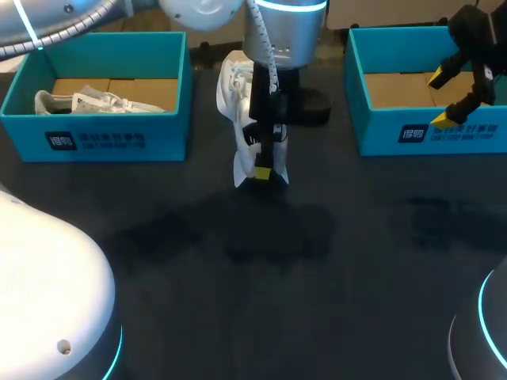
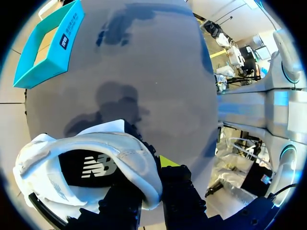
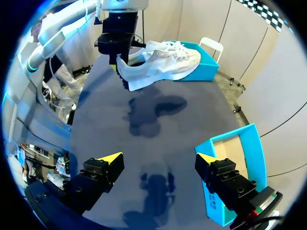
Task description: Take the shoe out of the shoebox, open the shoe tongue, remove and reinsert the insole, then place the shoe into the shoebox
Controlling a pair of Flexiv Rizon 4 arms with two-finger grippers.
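Obs, head + both wrist cams:

- Your L gripper (image 1: 265, 172) is holding the white shoe (image 1: 234, 103) by its heel end. The jaws are pinching the heel collar, one finger inside and one outside.
- The shoe is hanging in the air over the table (image 1: 277, 269), mid-far, w/ its shadow showing on the dark surface below. It is sitting between the two boxes, nearer the L shoebox (image 1: 103, 138) and just right of that box's right wall, not touching it.
- In the L wrist cam the shoe's opening is facing the cam, dark inside.
- A second shoe (image 1: 87, 101), also white, is lying inside the L shoebox.
- Your R gripper (image 1: 441, 99) is hovering over the R shoebox (image 1: 432, 134) at far right. Its jaws are standing wide w/ nothing between them.
- In the R shoebox only the cardboard floor is showing.
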